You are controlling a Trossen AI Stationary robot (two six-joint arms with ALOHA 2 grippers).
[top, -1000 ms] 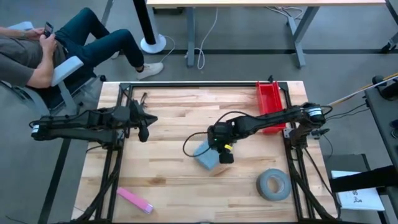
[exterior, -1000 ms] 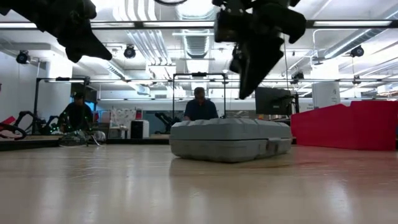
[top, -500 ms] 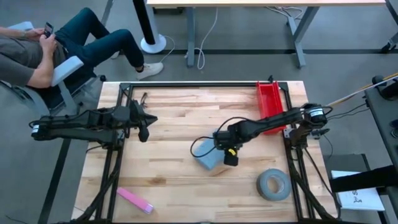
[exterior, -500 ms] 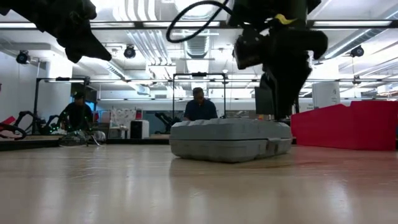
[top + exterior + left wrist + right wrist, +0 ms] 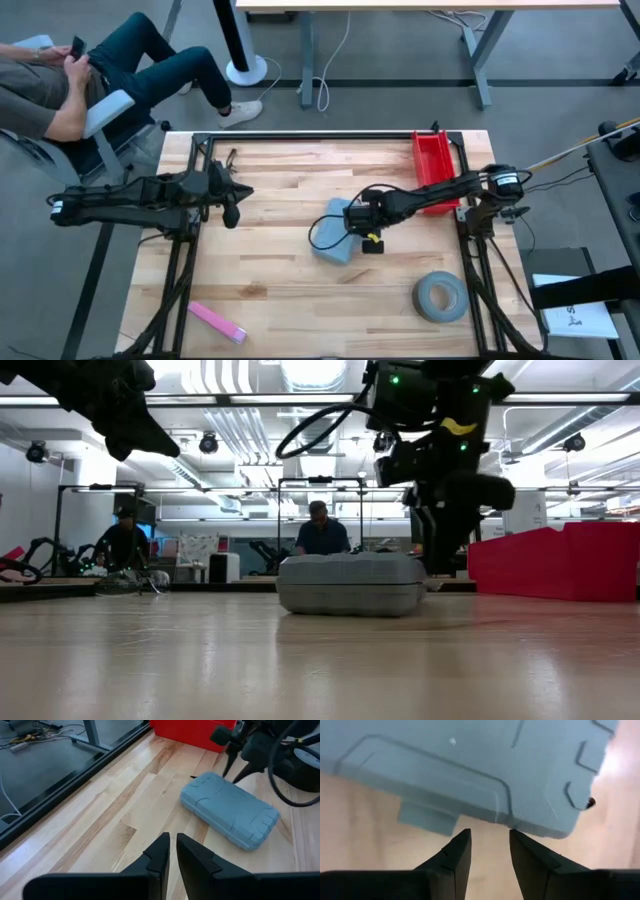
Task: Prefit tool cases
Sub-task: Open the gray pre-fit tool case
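- Right now the tool case (image 5: 336, 232) lies flat and closed on the table (image 5: 270, 290), a little toward the right edge from the middle and well apart from every edge.
- From above, its long axis runs on a slant, from the end nearer the far edge and the red bin (image 5: 433, 165) down toward the near edge.
- The right gripper (image 5: 371, 243) stands low just beside the case's long side that faces the right edge; its wrist view shows the case's edge and small latch tab (image 5: 426, 817) just beyond the fingertips (image 5: 461, 842), which are slightly parted with nothing between them.
- Whether the fingers touch the case, I cannot tell.
- The left gripper (image 5: 231, 211) hangs well apart, toward the left edge, fingers pressed nearly together and empty.
- Judging by this, the right arm is much the nearer, and the coming move likely turns on meeting that tab side squarely.
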